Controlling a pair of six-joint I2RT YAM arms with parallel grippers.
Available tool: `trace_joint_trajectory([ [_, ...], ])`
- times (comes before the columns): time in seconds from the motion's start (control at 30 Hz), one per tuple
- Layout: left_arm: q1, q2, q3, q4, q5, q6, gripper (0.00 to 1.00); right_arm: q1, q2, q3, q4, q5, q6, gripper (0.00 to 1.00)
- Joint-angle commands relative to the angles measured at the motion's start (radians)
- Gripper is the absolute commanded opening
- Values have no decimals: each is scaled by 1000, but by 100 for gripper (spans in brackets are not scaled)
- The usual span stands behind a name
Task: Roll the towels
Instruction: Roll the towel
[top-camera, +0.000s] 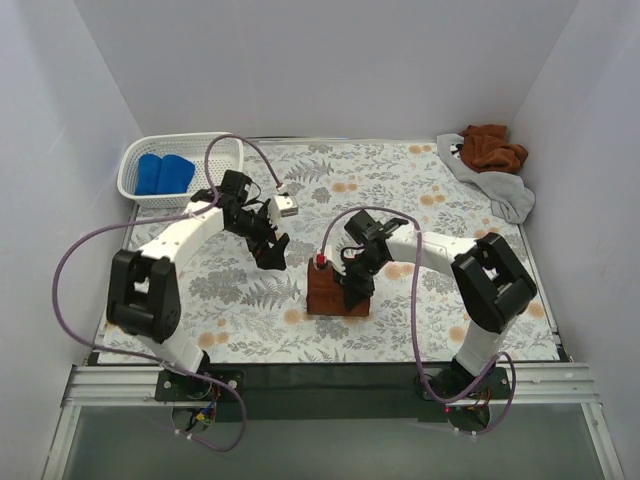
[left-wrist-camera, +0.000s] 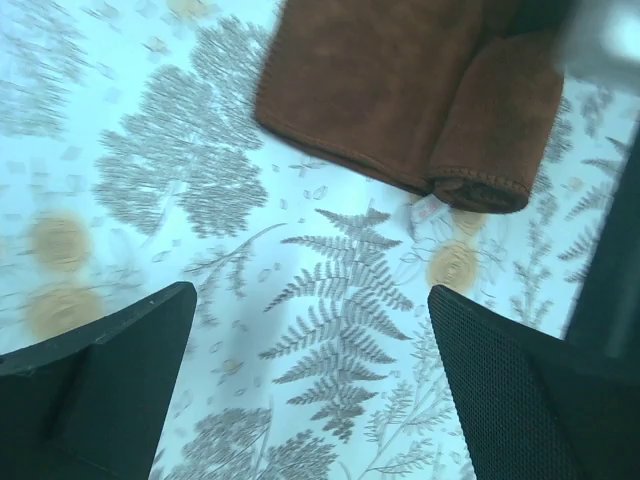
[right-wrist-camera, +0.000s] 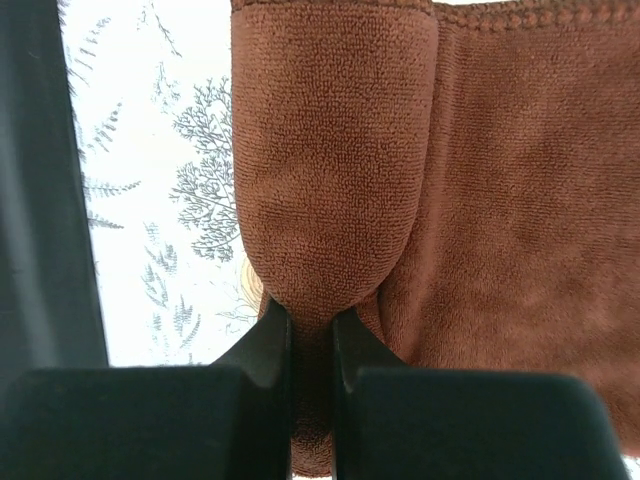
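A rust-brown towel (top-camera: 328, 295) lies at the middle of the table, partly rolled along its near side. My right gripper (top-camera: 356, 283) is shut on the rolled fold; in the right wrist view the fingertips (right-wrist-camera: 312, 325) pinch the brown roll (right-wrist-camera: 330, 170). My left gripper (top-camera: 271, 250) is open and empty, just left of the towel and apart from it. In the left wrist view the gripper (left-wrist-camera: 310, 370) hangs over bare tablecloth, with the towel (left-wrist-camera: 370, 90) beyond it. Two rolled blue towels (top-camera: 165, 173) lie in the basket. A crumpled brown towel (top-camera: 492, 147) and a grey towel (top-camera: 495, 185) lie at the back right.
The white perforated basket (top-camera: 183, 139) stands at the back left. The table carries a floral cloth (top-camera: 430, 190). White walls close in the left, back and right sides. A black strip (top-camera: 330, 375) runs along the near edge by the arm bases.
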Motion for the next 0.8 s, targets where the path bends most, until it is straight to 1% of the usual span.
trace_joint_trajectory([
  [0.0, -28, -206, -91, 213, -160, -55, 98, -31, 128, 73, -185, -137, -15, 1],
  [0.03, -34, -283, -116, 235, -195, -50, 98, -44, 183, 94, -231, -149, -19, 1],
  [0.1, -60, -366, -195, 287, -206, -29, 98, -61, 234, 160, -277, -209, -30, 1],
  [0.13, -72, -434, -218, 299, -202, 6, 98, -74, 284, 183, -321, -230, -38, 1],
  [0.23, -169, -489, -287, 315, -225, 31, 98, -97, 361, 246, -384, -295, -50, 1],
  [0.27, -251, -501, -303, 310, -263, 42, 98, -102, 378, 260, -397, -307, -61, 1],
  [0.33, -349, -507, -352, 318, -320, 45, 98, -117, 435, 302, -444, -339, -81, 1],
  [0.37, -443, -507, -370, 342, -376, 45, 98, -128, 452, 312, -470, -362, -93, 1],
  [0.47, -560, -506, -429, 429, -455, 48, 98, -139, 516, 346, -507, -373, -125, 2],
  [0.53, -578, -487, -435, 450, -505, 57, 97, -144, 546, 354, -532, -379, -138, 2],
  [0.6, -608, -466, -441, 471, -536, 94, 88, -145, 563, 359, -546, -386, -150, 2],
  [0.63, -620, -464, -446, 482, -542, 103, 86, -144, 581, 360, -547, -389, -153, 2],
  [0.77, -709, -444, -472, 570, -561, 131, 83, -148, 615, 368, -559, -413, -164, 3],
])
